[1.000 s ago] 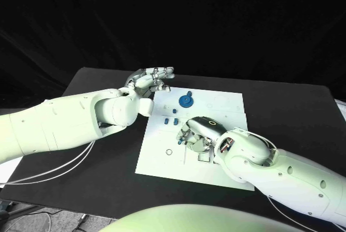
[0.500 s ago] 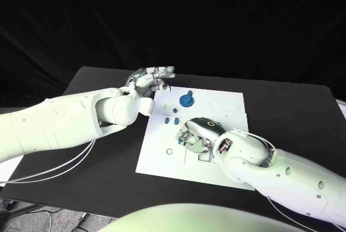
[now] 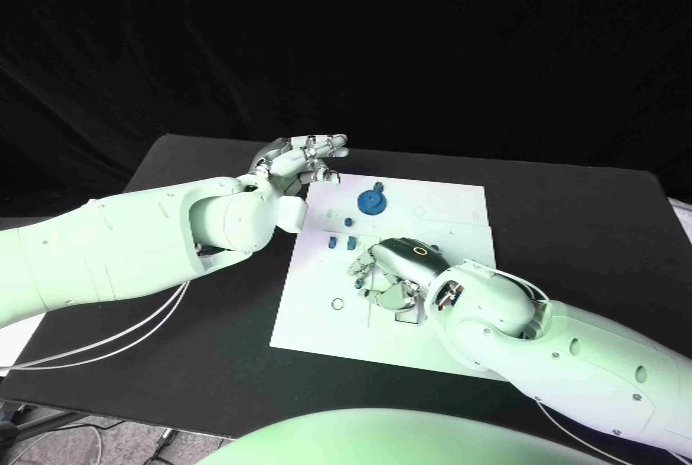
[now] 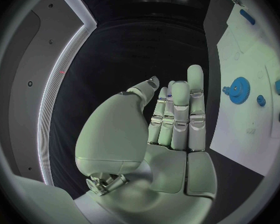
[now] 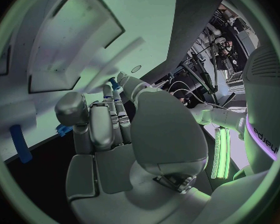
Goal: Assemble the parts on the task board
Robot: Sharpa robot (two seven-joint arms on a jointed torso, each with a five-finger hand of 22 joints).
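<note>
Black counter (image 3: 577, 215) carries the task board (image 3: 447, 210); a blue gear (image 3: 374, 200) is seated, small blue parts (image 3: 340, 242) lie loose, so much remains; left robot hand (image 3: 299, 160) hovers empty, fingers straight; right robot hand (image 3: 392, 275) curls fingers over the board, its grip unclear; the right wrist view shows a blue piece (image 5: 115, 83) at its fingertips.

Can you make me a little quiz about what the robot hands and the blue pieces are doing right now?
1. True or false: the left hand holds a blue part.
2. Which hand curls its fingers over the task board? A) left B) right
3. Fill in: the blue gear lies on the ____.

Key: 1 false, its fingers are straight and empty. 2 B, the right hand; what it holds is hidden. 3 task board.
</note>
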